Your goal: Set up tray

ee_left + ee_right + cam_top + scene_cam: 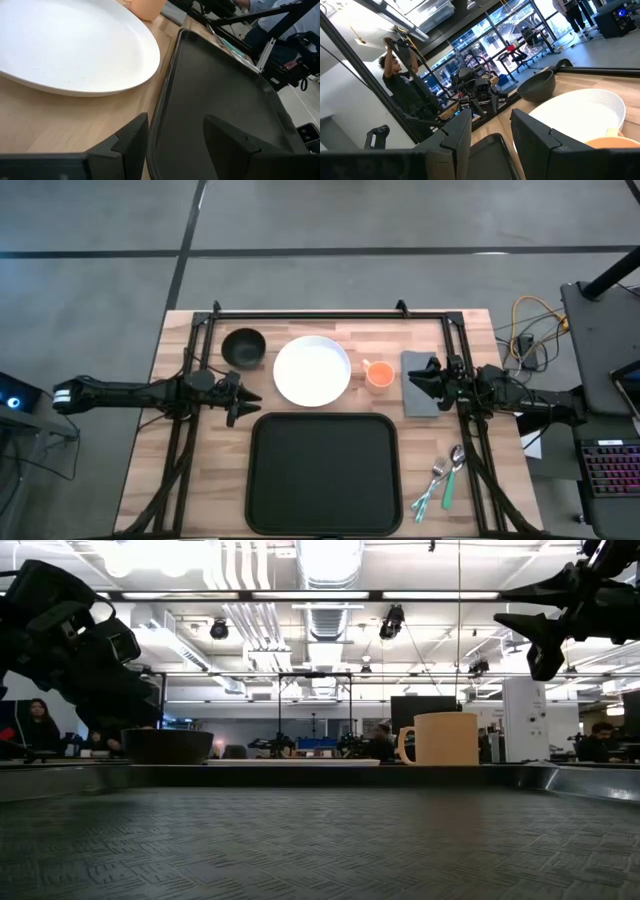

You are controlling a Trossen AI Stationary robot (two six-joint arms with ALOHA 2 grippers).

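The tray point(323, 472) lies flat at the near edge of the counter point(165, 470), in the middle, and it has nothing on it yet. So I think the job is only at its start: the things still have to be moved onto the tray.

Going from left to right, the left gripper point(240, 401) comes first. Its arm reaches in low from the left side, stretched out flat over the wood. Its fingers point(131, 138) are spread apart and hold nothing. They hang just off the tray's back left corner, both fingers outside the rim.

Behind that is a dark bowl point(243, 346). Next to it is a big white plate point(312, 369), just behind the tray. Then comes a small orange cup point(379, 375).

After the cup is a grey napkin point(418, 398). The right gripper point(424, 378) hangs over it, up off the counter. Its arm reaches in flat from the right side. Its fingers point(456, 131) are apart too, with nothing in them.

Near the front right there are spoons point(446, 465) with a green handle among them.

I think the next move is for one arm to pick something. The right one could go down and pinch the napkin. The left one would need to move back toward the plate or bowl.
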